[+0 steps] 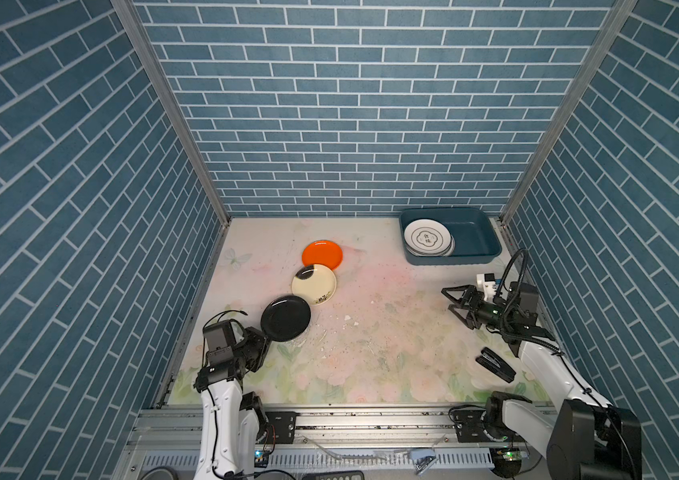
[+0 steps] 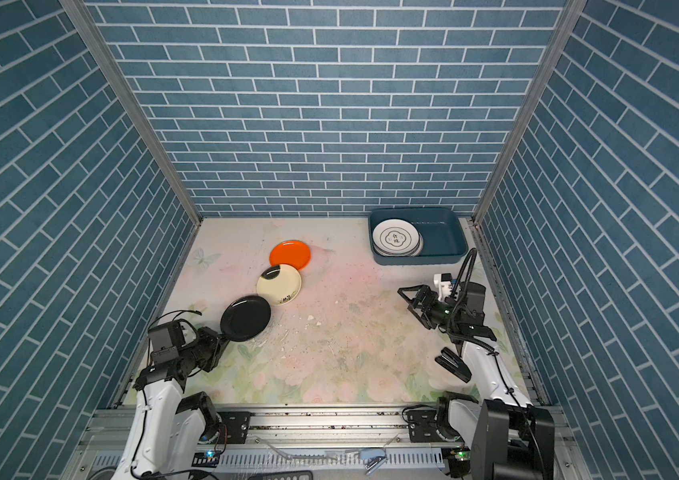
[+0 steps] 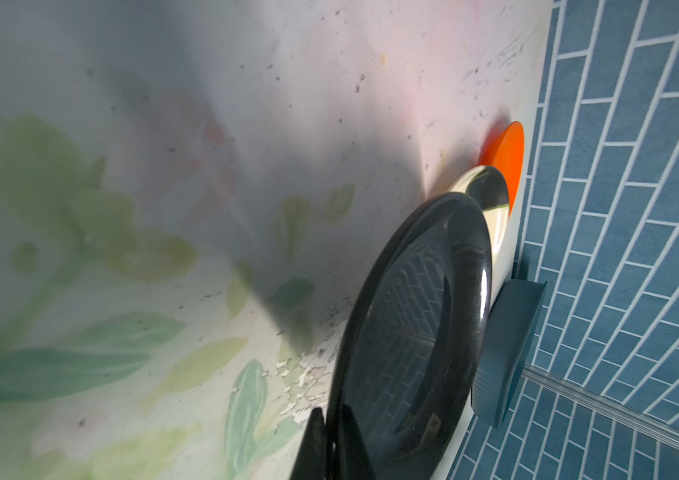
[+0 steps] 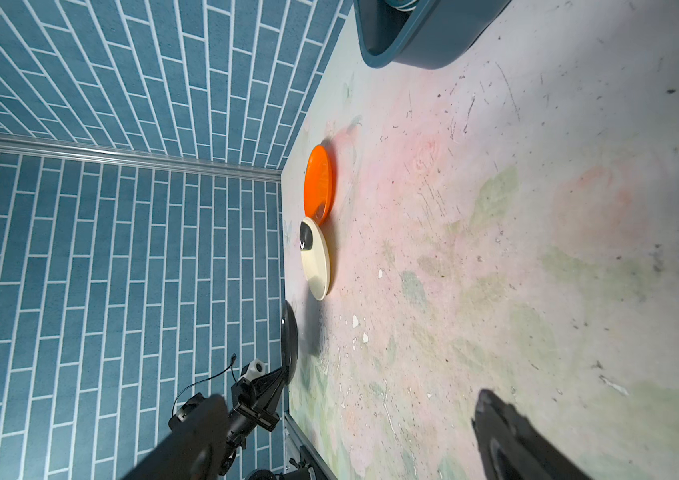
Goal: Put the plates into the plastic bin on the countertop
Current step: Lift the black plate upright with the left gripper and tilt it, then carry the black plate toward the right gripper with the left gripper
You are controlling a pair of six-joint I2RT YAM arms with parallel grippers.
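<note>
My left gripper (image 1: 266, 332) (image 3: 331, 415) is shut on the near rim of a black plate (image 1: 286, 318) (image 3: 412, 324), which hangs tilted just above the countertop (image 1: 371, 353) at the left. Behind it lie a cream plate with a black brush mark (image 1: 313, 284) and an orange plate (image 1: 322, 254), the cream rim overlapping the orange one. The plastic bin (image 1: 473, 237) (image 4: 375, 54) stands at the back right and holds a stack of white plates (image 1: 427, 237) in its left half, the top one with lettering. My right gripper (image 1: 448, 299) (image 4: 346, 411) is open and empty, in front of the bin.
A black stapler (image 1: 495, 365) lies near the right arm at the front right. Small chips of peeled surface (image 1: 348, 319) are scattered mid-counter. Blue brick walls close the left, back and right sides. A metal rail (image 1: 371, 415) runs along the front edge.
</note>
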